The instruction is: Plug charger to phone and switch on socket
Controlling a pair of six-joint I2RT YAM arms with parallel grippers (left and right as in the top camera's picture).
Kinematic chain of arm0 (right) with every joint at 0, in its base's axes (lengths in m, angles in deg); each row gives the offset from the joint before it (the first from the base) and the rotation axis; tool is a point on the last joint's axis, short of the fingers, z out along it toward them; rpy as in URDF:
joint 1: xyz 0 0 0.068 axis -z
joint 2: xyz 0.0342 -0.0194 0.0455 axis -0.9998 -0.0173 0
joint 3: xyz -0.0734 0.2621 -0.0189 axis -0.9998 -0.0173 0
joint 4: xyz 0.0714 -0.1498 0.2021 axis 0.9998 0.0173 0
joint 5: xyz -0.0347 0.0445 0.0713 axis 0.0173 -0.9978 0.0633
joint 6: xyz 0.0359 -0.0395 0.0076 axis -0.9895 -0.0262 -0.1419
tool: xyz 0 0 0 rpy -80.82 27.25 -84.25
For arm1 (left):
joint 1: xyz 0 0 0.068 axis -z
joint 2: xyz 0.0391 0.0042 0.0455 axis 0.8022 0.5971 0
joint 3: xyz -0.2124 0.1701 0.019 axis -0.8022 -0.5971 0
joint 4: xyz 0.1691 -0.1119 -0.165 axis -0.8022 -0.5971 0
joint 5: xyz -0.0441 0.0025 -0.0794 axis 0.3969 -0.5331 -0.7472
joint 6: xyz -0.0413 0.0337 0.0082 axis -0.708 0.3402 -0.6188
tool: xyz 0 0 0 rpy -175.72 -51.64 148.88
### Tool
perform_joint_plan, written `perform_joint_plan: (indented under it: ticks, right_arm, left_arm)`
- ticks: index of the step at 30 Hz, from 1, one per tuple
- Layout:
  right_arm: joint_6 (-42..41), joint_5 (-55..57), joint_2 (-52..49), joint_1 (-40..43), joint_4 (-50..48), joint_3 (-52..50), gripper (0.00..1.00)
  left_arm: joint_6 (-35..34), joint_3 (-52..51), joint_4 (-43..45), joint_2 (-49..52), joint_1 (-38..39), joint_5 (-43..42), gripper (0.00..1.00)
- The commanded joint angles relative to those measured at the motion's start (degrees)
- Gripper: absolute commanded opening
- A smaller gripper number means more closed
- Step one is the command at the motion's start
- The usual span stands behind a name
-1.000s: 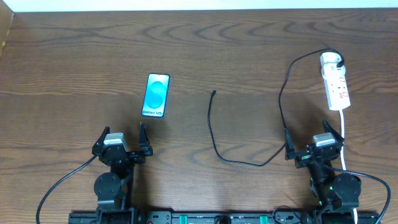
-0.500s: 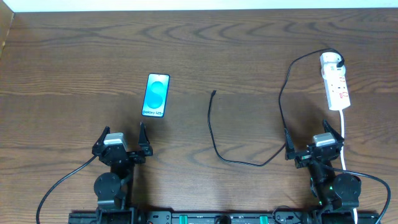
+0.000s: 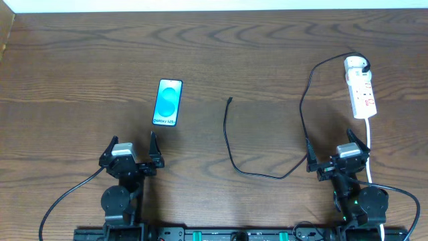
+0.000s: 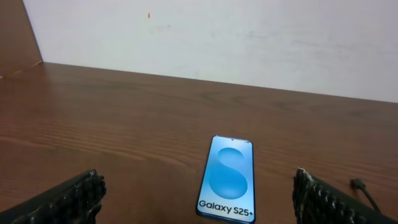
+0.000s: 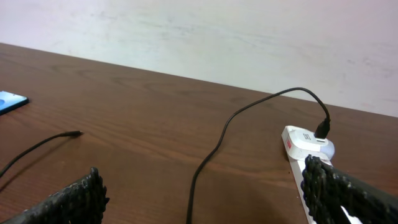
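The phone (image 3: 168, 102) lies face up on the wooden table, its blue screen lit; in the left wrist view the phone (image 4: 229, 177) sits just ahead of the fingers. The charger (image 3: 225, 130) is a thin black cable looping across the middle of the table, its free tip (image 3: 229, 100) right of the phone and its other end plugged in at the socket (image 3: 361, 90) at the far right. My left gripper (image 3: 130, 142) (image 4: 198, 186) is open and empty, near the front edge. My right gripper (image 3: 331, 140) (image 5: 202, 171) is open, and the charger (image 5: 217, 140) runs on the table, lower than its fingers.
A white cord (image 3: 370, 147) runs from the socket towards the front edge, past my right gripper. A white wall borders the table's far edge (image 3: 214, 11). The white adapter (image 5: 308, 142) shows at the socket's far end.
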Motion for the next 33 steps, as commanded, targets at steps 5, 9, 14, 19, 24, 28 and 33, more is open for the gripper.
perform_joint_plan:
  ticks: [5,9,14,19,24,28,33]
  right_arm:
    - [0.6,0.2,0.3,-0.9,0.0,-0.3,0.99]
    - [0.6,0.2,0.3,-0.9,0.0,-0.3,0.99]
    - [0.6,0.2,0.3,-0.9,0.0,-0.3,0.99]
    - [0.6,0.2,0.3,-0.9,0.0,-0.3,0.99]
    - [0.6,0.2,0.3,-0.9,0.0,-0.3,0.99]
    - [0.6,0.2,0.3,-0.9,0.0,-0.3,0.99]
    - [0.6,0.2,0.3,-0.9,0.0,-0.3,0.99]
  left_arm:
    - [1.0,-0.5,-2.6,-0.3,0.3,0.9,0.98]
    - [1.0,-0.5,-2.6,-0.3,0.3,0.9,0.98]
    - [1.0,-0.5,-2.6,-0.3,0.3,0.9,0.98]
    - [1.0,-0.5,-2.6,-0.3,0.3,0.5,0.98]
    - [1.0,0.2,-2.6,-0.3,0.3,-0.8,0.98]
    - [1.0,1.1,-2.6,-0.3,0.3,-0.8,0.98]
    - [1.0,1.2,-2.6,0.0,0.3,-1.3,0.98]
